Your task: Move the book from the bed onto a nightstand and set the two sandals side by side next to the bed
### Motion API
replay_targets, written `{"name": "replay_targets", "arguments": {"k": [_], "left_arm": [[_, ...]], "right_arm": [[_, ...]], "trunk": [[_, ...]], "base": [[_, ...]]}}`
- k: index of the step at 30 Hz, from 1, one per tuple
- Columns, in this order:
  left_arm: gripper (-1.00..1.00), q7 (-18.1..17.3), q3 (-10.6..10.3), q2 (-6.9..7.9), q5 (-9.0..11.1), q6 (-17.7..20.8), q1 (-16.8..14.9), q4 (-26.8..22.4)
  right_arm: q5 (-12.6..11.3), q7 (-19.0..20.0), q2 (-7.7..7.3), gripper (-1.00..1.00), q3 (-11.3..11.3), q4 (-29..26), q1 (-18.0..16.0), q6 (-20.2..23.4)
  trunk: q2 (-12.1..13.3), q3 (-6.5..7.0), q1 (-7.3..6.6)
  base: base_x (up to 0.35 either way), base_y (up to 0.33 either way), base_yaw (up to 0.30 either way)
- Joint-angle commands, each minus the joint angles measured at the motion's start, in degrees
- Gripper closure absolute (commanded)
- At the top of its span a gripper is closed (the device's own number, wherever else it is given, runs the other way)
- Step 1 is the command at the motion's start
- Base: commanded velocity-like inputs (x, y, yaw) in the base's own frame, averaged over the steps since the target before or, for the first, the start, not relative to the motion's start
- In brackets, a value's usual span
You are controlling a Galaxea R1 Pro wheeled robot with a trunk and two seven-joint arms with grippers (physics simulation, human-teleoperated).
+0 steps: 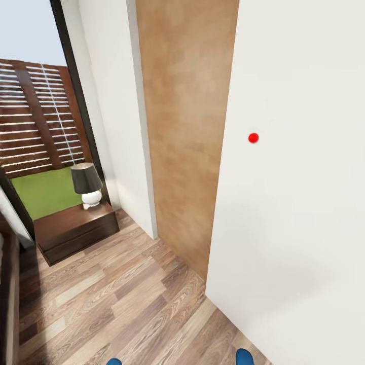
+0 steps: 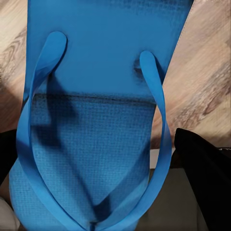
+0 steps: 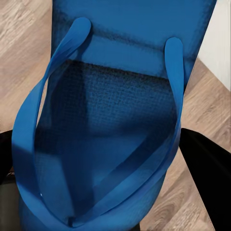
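- Left wrist view: left pincer (image 2: 103,211) pinches one blue sandal (image 2: 101,96), long axis along the fingers.
- Right pincer (image 3: 103,211) pinches the other sandal (image 3: 120,96) likewise.
- Bed edge (image 1: 7,299) lies left-forward; nightstand (image 1: 71,228) beyond it.

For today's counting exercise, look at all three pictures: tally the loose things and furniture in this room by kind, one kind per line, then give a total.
Blue sandals: 2, one by the left wrist camera, the other by the right wrist camera
Nightstands: 1
Table lamps: 1
Beds: 1
Total: 5
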Motion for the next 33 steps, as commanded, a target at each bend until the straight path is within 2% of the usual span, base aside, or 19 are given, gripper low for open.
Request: {"name": "replay_targets", "arguments": {"k": [1, 14, 26, 33], "left_arm": [[1.00, -0.08, 0.50, -0.01, -0.60, -0.23, -0.07, 0.09], [1.00, -0.08, 0.49, -0.18, -0.60, -0.26, -0.07, 0.10], [1.00, -0.08, 0.50, -0.21, -0.60, -0.24, -0.07, 0.09], [1.00, -0.08, 0.50, -0.21, -0.60, -0.26, -0.07, 0.09]], "right_arm": [[-0.61, -0.18, 0.01, 1.00, 0.49, 0.03, -0.04, -0.22], [-0.59, -0.18, 0.01, 1.00, 0.48, 0.04, -0.04, -0.24], [-0.61, -0.18, 0.01, 1.00, 0.50, 0.05, -0.04, -0.29], [-0.61, -0.18, 0.02, 1.00, 0.51, 0.04, -0.04, -0.29]], "trunk": [[-0.12, -0.13, 0.04], [-0.12, -0.13, 0.04], [-0.12, -0.13, 0.04], [-0.12, -0.13, 0.04]], "base": [[0.067, -0.069, 0.277], [0.102, -0.102, 0.268], [0.297, -0.039, 0.052], [0.331, 0.005, 0.218]]}}
